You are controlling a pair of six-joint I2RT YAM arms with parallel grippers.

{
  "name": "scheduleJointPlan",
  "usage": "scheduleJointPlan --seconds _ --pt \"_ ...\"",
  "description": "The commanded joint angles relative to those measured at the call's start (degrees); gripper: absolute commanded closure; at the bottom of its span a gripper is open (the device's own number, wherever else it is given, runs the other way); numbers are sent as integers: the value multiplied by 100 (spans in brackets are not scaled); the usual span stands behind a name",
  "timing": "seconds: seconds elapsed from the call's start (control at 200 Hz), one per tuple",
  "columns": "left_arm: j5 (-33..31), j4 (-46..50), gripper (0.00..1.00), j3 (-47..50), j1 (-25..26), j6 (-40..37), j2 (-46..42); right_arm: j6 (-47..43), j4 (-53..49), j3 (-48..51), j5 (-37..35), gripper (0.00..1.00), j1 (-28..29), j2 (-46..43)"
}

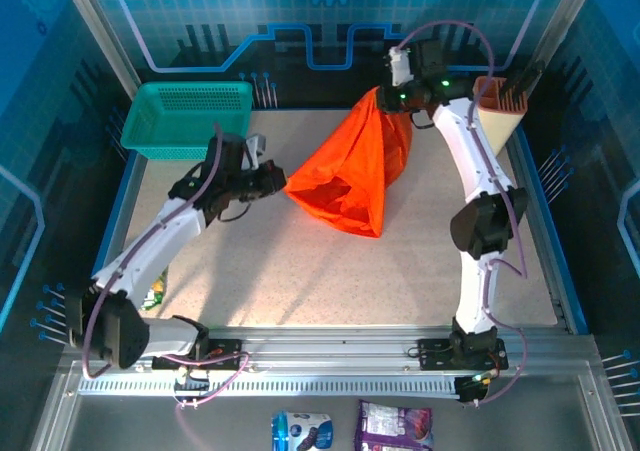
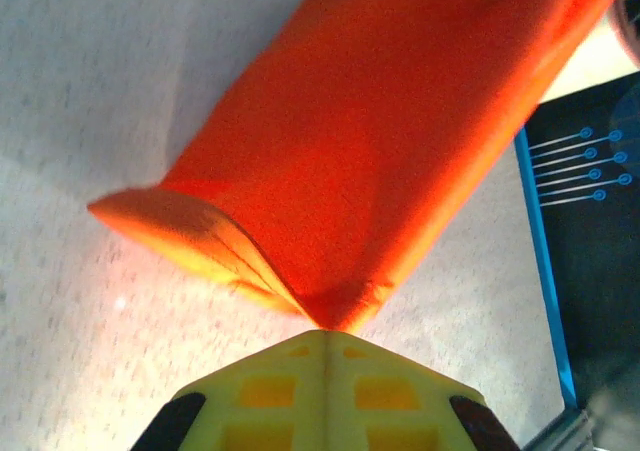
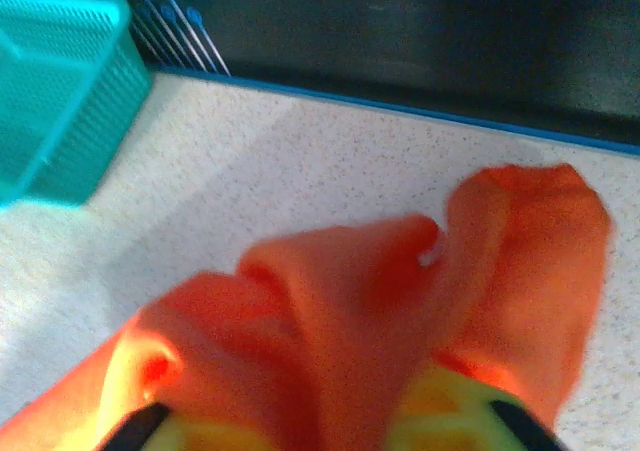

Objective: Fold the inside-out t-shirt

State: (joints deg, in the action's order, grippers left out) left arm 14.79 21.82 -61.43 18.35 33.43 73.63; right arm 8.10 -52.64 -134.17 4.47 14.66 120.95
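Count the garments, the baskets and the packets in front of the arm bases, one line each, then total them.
Garments: 1, the orange-red t-shirt
Baskets: 1, the teal mesh basket
Packets: 2, a blue-white packet and a purple packet
Total: 4

Thin soft matt orange cloth t-shirt, teal plastic mesh basket left of the t-shirt, speckled matt table under it, ribbed bare metal rail on the t-shirt's near side, glossy plastic packets further that way.
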Motion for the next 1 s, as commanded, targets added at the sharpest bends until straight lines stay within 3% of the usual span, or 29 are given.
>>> scheduleJointPlan --seconds 0.0,0.105,0.355,0.485,0.55,0.68,0.785,0.996 --pt "107 -308 100 490 61 572 -420 -353 -986 55 -841 70 578 -8" --pt "36 -311 100 723 97 656 -602 -509 -557 1323 -1470 64 1114 -691" --pt "-346 181 100 615 277 301 -434 -51 951 4629 -1675 58 1961 -2474" --pt "-442 355 77 404 522 -86 6 797 1489 5809 -1065 57 2024 -2734" --pt "-482 440 68 211 705 -330 382 1312 1593 6209 -1055 58 2007 -2704" --pt "-570 583 62 -248 1049 -690 1040 1946 1638 6780 -1627 56 1785 -2682" --pt "-478 385 60 -456 1176 -749 1407 1852 1722 7011 -1989 56 1524 -2618" --pt "-625 603 55 -1404 1558 -1281 2496 1476 1916 7217 -1666 59 1023 -2348"
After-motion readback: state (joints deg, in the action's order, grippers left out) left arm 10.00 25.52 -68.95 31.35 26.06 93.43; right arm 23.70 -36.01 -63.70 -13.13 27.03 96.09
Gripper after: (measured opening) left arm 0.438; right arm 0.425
